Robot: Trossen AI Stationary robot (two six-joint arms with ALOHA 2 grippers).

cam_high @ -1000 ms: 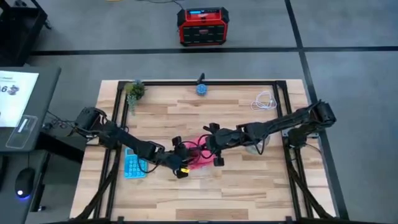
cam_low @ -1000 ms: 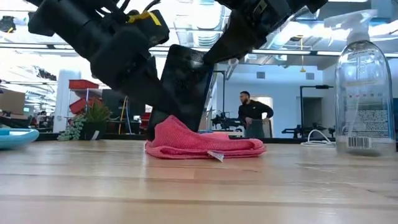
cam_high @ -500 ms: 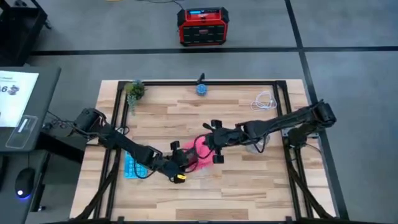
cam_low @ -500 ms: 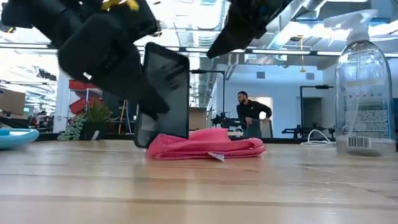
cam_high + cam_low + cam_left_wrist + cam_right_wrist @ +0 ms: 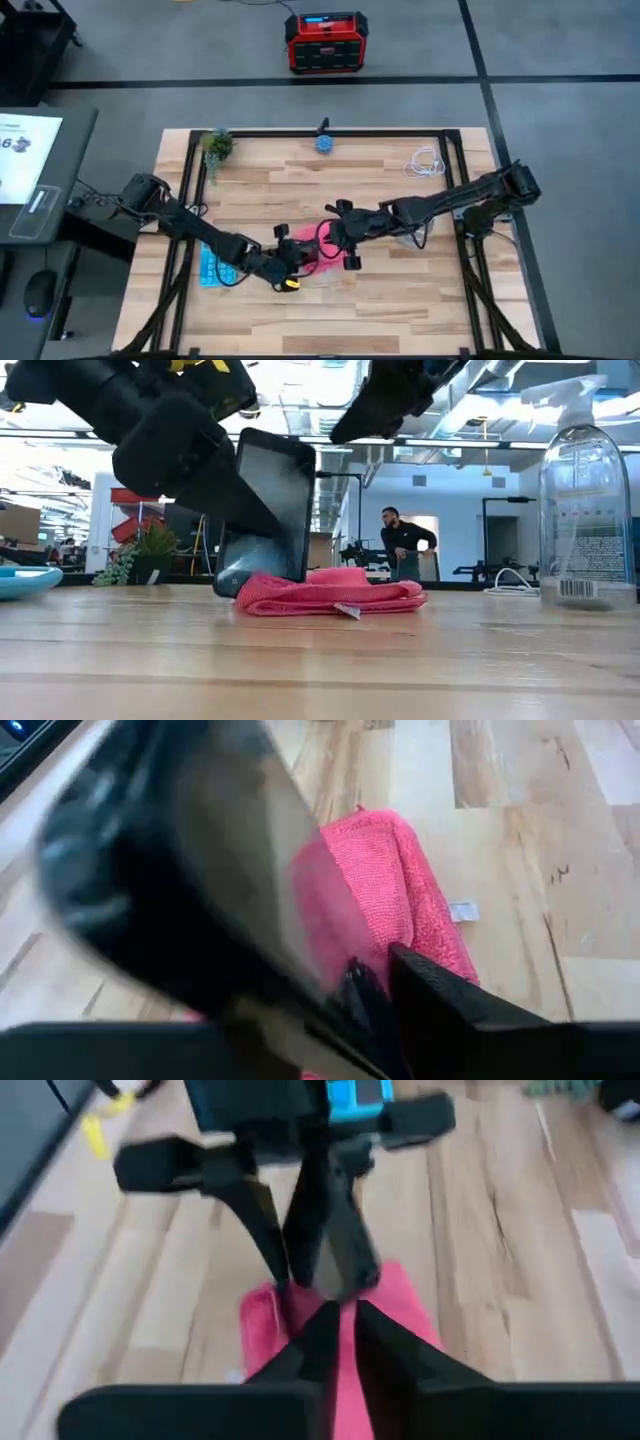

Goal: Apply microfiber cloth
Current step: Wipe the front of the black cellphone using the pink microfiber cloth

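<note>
Microfiber cloth [image 5: 322,250] lies bunched near worktop [image 5: 400,300] centre, well clear of all edges; bare wood toward near edge. Light blue calculator [image 5: 211,266] near left edge, spray bottle [image 5: 585,500] toward right. Left gripper [image 5: 292,262] reaches in from left edge, low, clamped on black phone [image 5: 270,510], phone tilted, lower end touching cloth. Right gripper [image 5: 345,240] stretches from right edge, hovering above cloth, fingers [image 5: 325,1342] nearly together, holding nothing.
</note>
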